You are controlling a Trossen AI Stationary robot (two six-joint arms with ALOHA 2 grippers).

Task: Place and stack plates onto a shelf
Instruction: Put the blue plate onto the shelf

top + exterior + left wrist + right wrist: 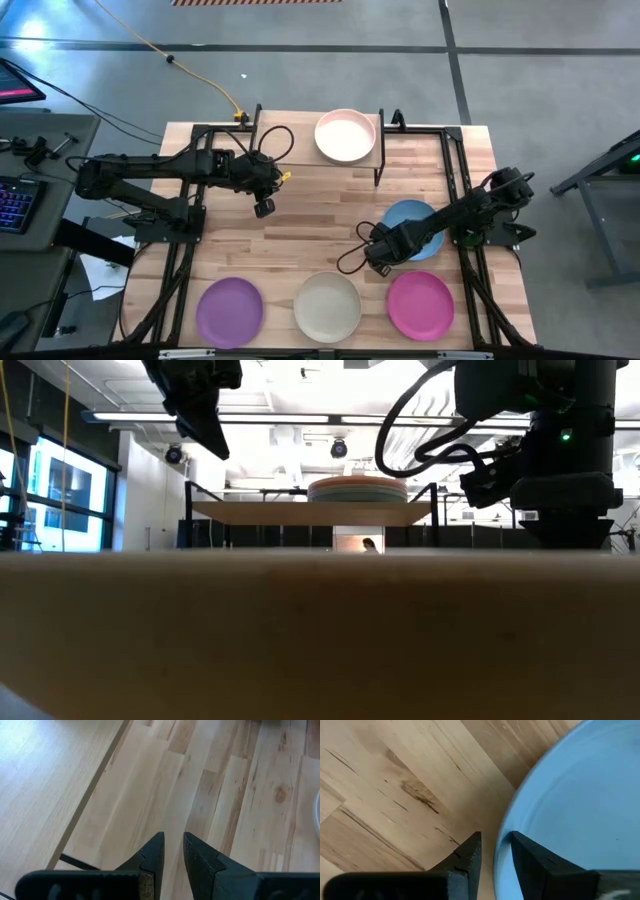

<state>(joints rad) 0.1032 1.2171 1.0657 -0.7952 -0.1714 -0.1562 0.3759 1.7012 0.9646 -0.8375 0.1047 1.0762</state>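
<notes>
The shelf (300,150) stands at the table's far middle. On its right half lies a plate stack with pale pink on top (346,135), which the low view shows as several plates (357,490). The blue plate (412,225) lies right of centre, and my right gripper (378,262) is closing on its near-left rim. Purple (230,312), cream (327,306) and magenta (420,304) plates lie in a row along the near edge. My left gripper (264,207) hovers by the shelf's near-left corner, its fingers (172,850) a narrow gap apart and holding nothing. My right gripper straddles the blue plate's rim (501,851) on the plate's near-left side. One finger (470,857) is outside the rim and the other (532,862) is over the plate's inside. The fingers point almost straight down. Whether the plate is off the table does not show.
Bare wood lies between the shelf and the near row of plates, and on the shelf's left half (45,785). Black arm frames (180,240) (470,260) run along the table's left and right sides. A yellow cable (215,85) crosses the floor beyond the far edge.
</notes>
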